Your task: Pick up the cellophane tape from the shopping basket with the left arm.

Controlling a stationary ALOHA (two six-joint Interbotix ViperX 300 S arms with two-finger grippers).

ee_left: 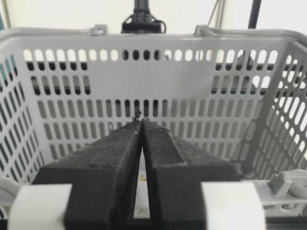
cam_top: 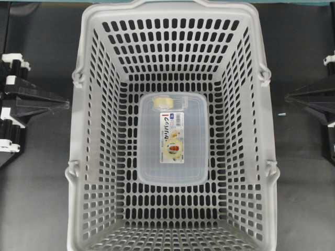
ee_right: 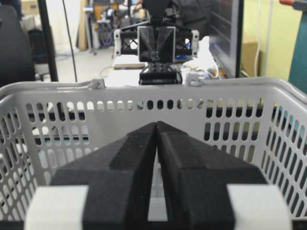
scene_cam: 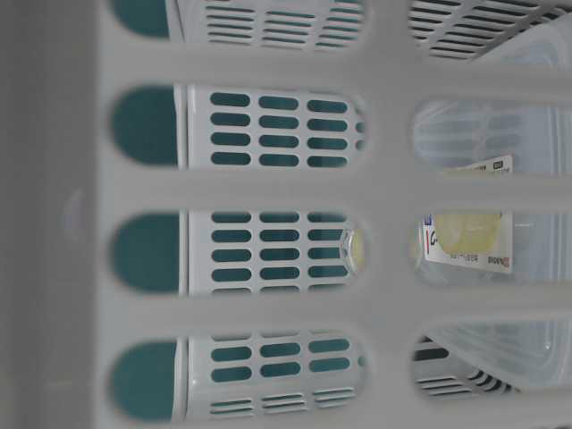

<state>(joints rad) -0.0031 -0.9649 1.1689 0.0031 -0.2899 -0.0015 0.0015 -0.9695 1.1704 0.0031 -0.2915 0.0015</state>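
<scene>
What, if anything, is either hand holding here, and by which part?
Nothing. Both the left hand and right hand are shut and empty, outside the shopping basket; the cellophane tape lies inside.

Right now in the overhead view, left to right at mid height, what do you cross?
Left claw, shut → shopping basket's left wall → clear food container with the cellophane tape on its far end → basket's right wall → right claw, shut.

The shopping basket [cam_top: 172,125] is centred on the surface [cam_top: 36,198]. A food container [cam_top: 171,139] lies on its floor; the cellophane tape [cam_top: 161,102] seemingly rests on the container's far-left corner. Both arms are kept outside, either side.
</scene>
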